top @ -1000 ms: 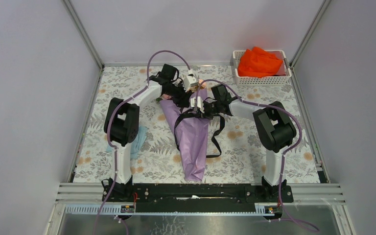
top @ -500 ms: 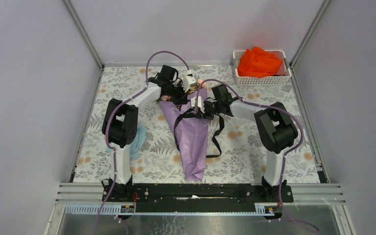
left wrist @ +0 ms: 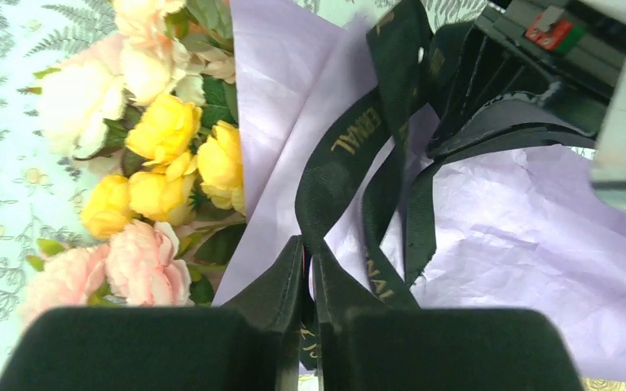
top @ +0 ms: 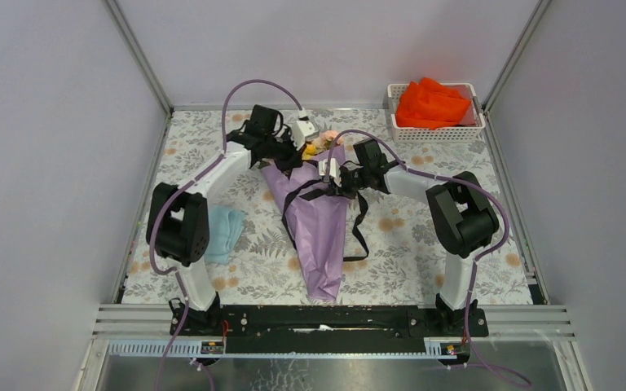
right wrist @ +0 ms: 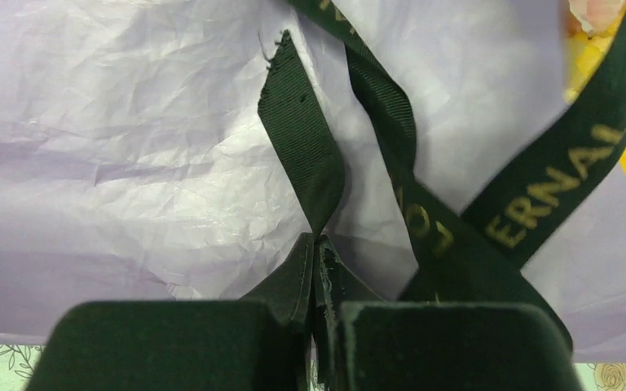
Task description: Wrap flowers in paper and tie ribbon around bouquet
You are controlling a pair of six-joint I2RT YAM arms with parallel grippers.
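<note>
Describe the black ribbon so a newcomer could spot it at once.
On the floral-print table, a purple paper cone of roses, the bouquet, lies at the centre. The ribbon is the narrow strip crossing the cone's upper half and trailing off its right side. It is the only black band there, flat, with gold lettering.

Crinkled matt lilac paper (right wrist: 130,163), ribbed woven black ribbon (right wrist: 301,147) with gold lettering.

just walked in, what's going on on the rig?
Both arms are tying the black ribbon around the bouquet, which lies with its roses at the far end. The left gripper pinches one strand by the roses; the right gripper pinches another over the purple paper. No finished bow shows.
</note>
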